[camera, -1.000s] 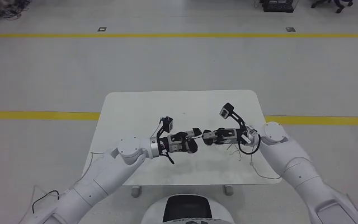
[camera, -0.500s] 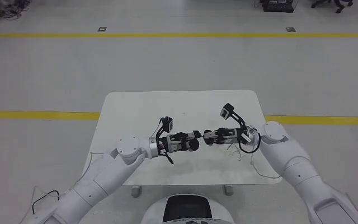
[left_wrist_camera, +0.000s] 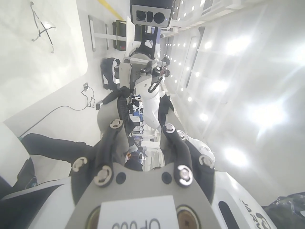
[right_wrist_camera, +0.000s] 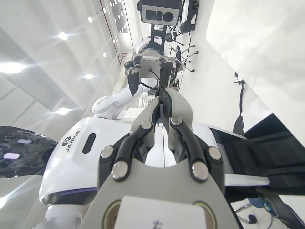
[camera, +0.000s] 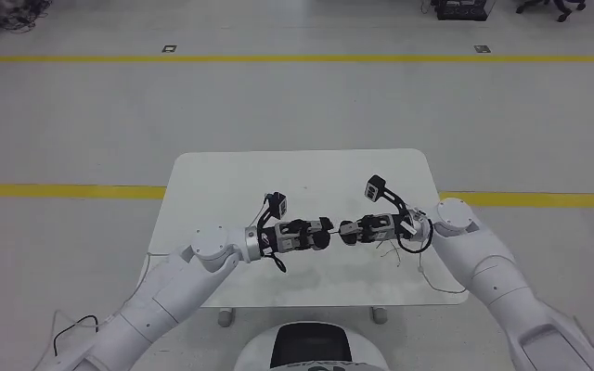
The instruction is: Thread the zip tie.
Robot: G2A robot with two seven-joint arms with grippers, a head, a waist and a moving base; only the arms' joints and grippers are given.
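Above the middle of the white table (camera: 232, 185) the two grippers face each other tip to tip. My right gripper (camera: 345, 229) is shut on a thin dark zip tie (right_wrist_camera: 162, 113), pinched between its ribbed pads in the right wrist view, where its tips (right_wrist_camera: 163, 96) point at the other arm. My left gripper (camera: 322, 232) is a short gap away. It stands partly open with its black fingers (left_wrist_camera: 121, 103) some way apart and nothing between them. Farther off in the right wrist view, the left gripper (right_wrist_camera: 149, 79) faces the tie's end.
Several loose dark zip ties (left_wrist_camera: 40, 28) lie on the table near its right edge, below the right forearm (camera: 399, 249). The table's rounded corner (left_wrist_camera: 83, 70) and the floor lie beyond. A cable (left_wrist_camera: 88, 96) trails on the floor.
The left gripper has closed partway. The right gripper has moved down slightly with the tie.
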